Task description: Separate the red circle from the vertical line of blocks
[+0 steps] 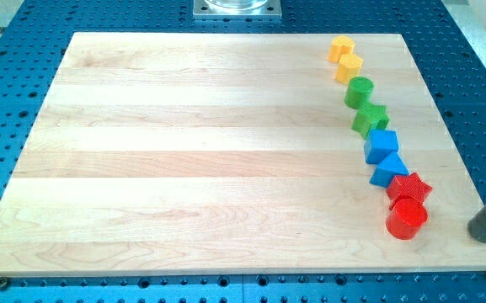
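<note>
No pincer on this rig, so nothing to call open or closed; the arm just ends in a dark rod. The rod comes in at the view's right edge, low down, and my tip (483,236) sits just inside the board's right side, over the wood near the lower right corner. It touches no block.

Nearest thing to it is the red circle (407,220), a short way to the view's left of the tip, with a clear gap between. The circle is the bottom block in the line and sits right against the red star (410,188) above it.

Going up from there: blue triangle-ish block (389,171), blue block (381,145), green star (370,118), green round block (359,90), then two yellow blocks (349,66) and (341,47) near the board's top edge. The line leans slightly left as it climbs. All on the right side of the wooden board (184,160).

Progress: none visible. The circle is part of the line and touching its neighbour. All of the separation is left to do.

My read: the tip is on the right of the circle, so a push leftward or down-left would carry it away from the star. Pushing upward risks dragging the star along.
</note>
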